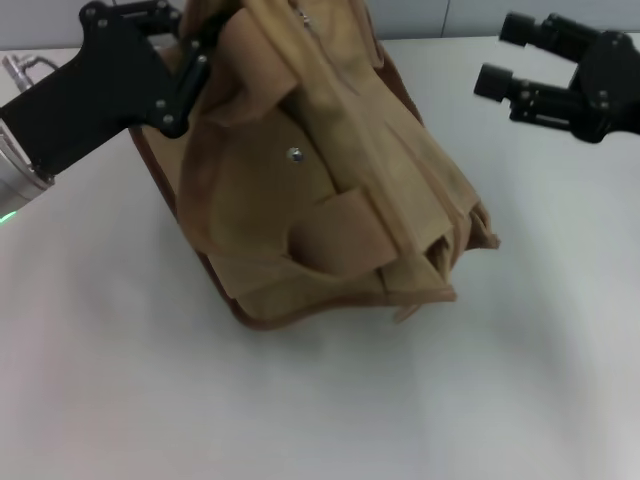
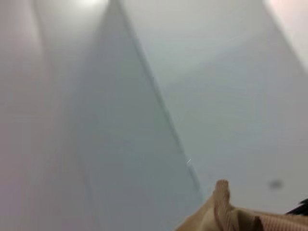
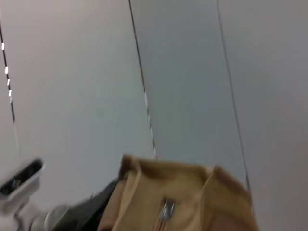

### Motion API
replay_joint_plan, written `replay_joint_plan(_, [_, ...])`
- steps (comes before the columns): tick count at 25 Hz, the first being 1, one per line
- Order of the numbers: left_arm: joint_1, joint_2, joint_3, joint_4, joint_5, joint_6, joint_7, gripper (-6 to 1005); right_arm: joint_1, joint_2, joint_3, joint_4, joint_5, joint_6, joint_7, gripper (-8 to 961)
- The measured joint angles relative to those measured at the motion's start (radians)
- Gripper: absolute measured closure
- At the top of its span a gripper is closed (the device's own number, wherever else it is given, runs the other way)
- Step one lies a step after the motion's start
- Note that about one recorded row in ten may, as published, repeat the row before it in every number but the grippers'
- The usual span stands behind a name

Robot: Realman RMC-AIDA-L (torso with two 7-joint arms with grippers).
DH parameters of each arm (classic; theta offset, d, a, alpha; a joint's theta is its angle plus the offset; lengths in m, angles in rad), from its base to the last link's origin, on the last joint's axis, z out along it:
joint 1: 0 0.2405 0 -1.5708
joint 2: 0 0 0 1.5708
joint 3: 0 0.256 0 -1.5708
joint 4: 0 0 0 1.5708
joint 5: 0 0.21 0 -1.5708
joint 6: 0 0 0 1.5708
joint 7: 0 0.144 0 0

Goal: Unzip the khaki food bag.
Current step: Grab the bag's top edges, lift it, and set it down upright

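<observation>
While the left gripper pinched the khaki food bag at its top, the right gripper hung open beside it, zipper pull apparently untouched.

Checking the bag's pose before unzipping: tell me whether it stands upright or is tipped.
Tipped. In the head view the khaki food bag leans over on the table, its silver snap facing up, left gripper at its upper edge.

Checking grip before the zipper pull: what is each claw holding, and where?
Left claw grips the bag at its upper left fabric edge. Right claw is open, holding nothing.
</observation>
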Motion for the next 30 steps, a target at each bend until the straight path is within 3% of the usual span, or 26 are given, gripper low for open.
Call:
replay_joint_plan(6, [-0.024, -0.001, 0.029, -0.004, -0.001, 0.005, 0.031, 916, 0.037, 0.003, -0.007, 0.165, 0.172, 0.008, -0.101, 111])
replay_joint_plan(7, [-0.026, -0.002, 0.044, -0.011, -0.003, 0.0, 0.057, 916, 0.069, 0.006, -0.011, 0.269, 0.244, 0.004, -0.174, 111])
replay_joint_plan(8, [-0.026, -0.002, 0.044, -0.011, -0.003, 0.0, 0.057, 916, 0.069, 0.006, -0.011, 0.269, 0.244, 0.004, -0.174, 111])
replay_joint_plan(9, [-0.027, -0.004, 0.052, -0.017, -0.004, -0.003, 0.07, 916, 0.103, 0.008, -0.024, 0.354, 0.293, 0.007, -0.248, 111])
replay_joint_plan(14, [-0.032, -0.003, 0.062, -0.025, -0.004, -0.004, 0.073, 916, 0.195, 0.009, -0.061, 0.467, 0.321, 0.053, -0.317, 112])
replay_joint_plan(22, [-0.033, -0.003, 0.069, -0.024, -0.004, 0.0, 0.094, 916, 0.264, 0.013, -0.2, 0.462, 0.326, 0.195, -0.324, 112])
replay_joint_plan(30, [-0.034, -0.002, 0.079, -0.024, -0.004, 0.003, 0.101, 916, 0.242, 0.005, -0.303, 0.389, 0.32, 0.25, -0.289, 111])
